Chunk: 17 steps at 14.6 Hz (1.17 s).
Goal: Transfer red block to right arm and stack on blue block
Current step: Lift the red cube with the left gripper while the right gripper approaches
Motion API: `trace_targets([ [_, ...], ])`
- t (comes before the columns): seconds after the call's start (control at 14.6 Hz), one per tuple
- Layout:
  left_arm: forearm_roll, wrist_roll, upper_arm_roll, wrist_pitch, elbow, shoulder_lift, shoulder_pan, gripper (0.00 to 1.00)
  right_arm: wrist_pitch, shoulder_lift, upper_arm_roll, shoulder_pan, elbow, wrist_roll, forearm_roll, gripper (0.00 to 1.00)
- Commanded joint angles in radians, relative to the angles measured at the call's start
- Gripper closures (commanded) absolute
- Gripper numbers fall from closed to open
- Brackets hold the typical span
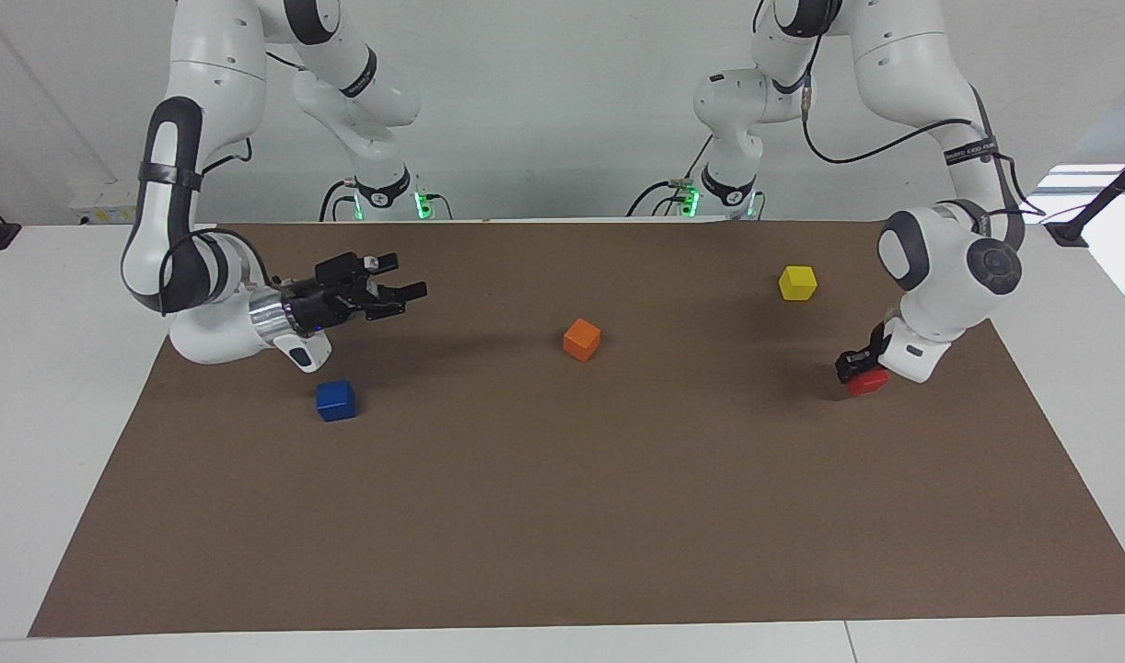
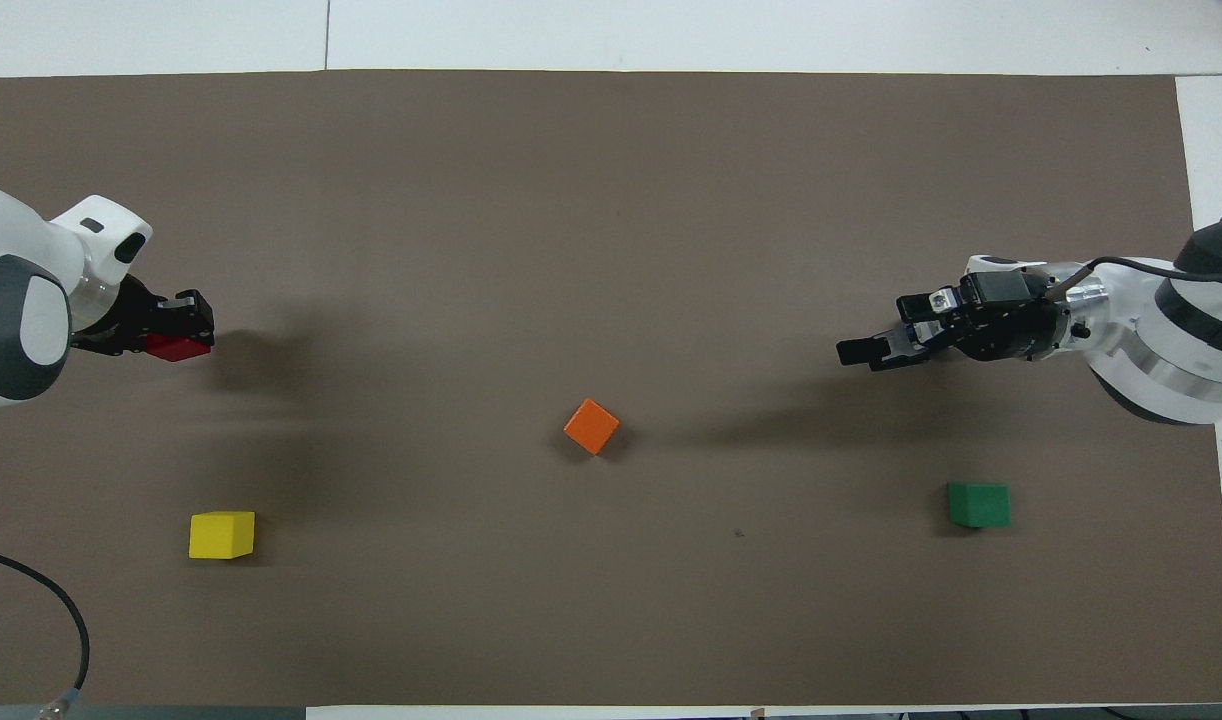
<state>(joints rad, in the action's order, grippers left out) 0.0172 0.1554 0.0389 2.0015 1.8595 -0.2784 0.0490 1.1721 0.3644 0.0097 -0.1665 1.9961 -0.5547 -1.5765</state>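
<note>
The red block (image 1: 868, 381) is held just above the brown mat (image 1: 562, 516) toward the left arm's end of the table. My left gripper (image 1: 859, 365) comes down on it from above, shut on it. The overhead view shows the same grip, the left gripper (image 2: 187, 328) around the red block (image 2: 176, 347). The blue block (image 1: 335, 400) sits on the mat toward the right arm's end. My right gripper (image 1: 403, 278) hangs open and empty above the mat, close to the blue block and pointing at the middle of the table. In the overhead view the right gripper (image 2: 883, 332) and its arm hide the blue block.
An orange block (image 1: 582, 339) lies near the middle of the mat. A yellow block (image 1: 797, 282) sits nearer to the robots than the red block. A green block (image 2: 978, 504) lies toward the right arm's end, nearer to the robots than the right gripper.
</note>
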Motion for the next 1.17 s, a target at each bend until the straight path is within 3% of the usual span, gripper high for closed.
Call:
trace_targets([
  [0.0, 0.094, 0.154, -0.008, -0.094, -0.017, 0.062, -0.001, 1.00, -0.019, 0.056, 0.006, 0.053, -0.023, -0.080, -0.066, 0.00],
  [0.34, 0.226, 0.740, -0.101, -0.199, -0.048, 0.117, -0.014, 1.00, -0.016, 0.057, 0.009, 0.124, -0.031, -0.082, -0.183, 0.00],
  [0.55, 0.442, 0.910, -0.137, -0.193, -0.046, 0.146, -0.012, 1.00, -0.015, 0.060, 0.009, 0.146, -0.028, -0.082, -0.183, 0.00],
  [0.96, 0.820, 0.981, -0.151, -0.178, 0.007, 0.183, -0.043, 1.00, 0.027, 0.136, 0.009, 0.176, -0.106, -0.100, -0.204, 0.00],
  [1.1, 0.943, 0.981, -0.152, -0.107, 0.035, 0.194, -0.110, 1.00, 0.063, 0.139, 0.009, 0.225, -0.103, -0.134, -0.256, 0.00],
])
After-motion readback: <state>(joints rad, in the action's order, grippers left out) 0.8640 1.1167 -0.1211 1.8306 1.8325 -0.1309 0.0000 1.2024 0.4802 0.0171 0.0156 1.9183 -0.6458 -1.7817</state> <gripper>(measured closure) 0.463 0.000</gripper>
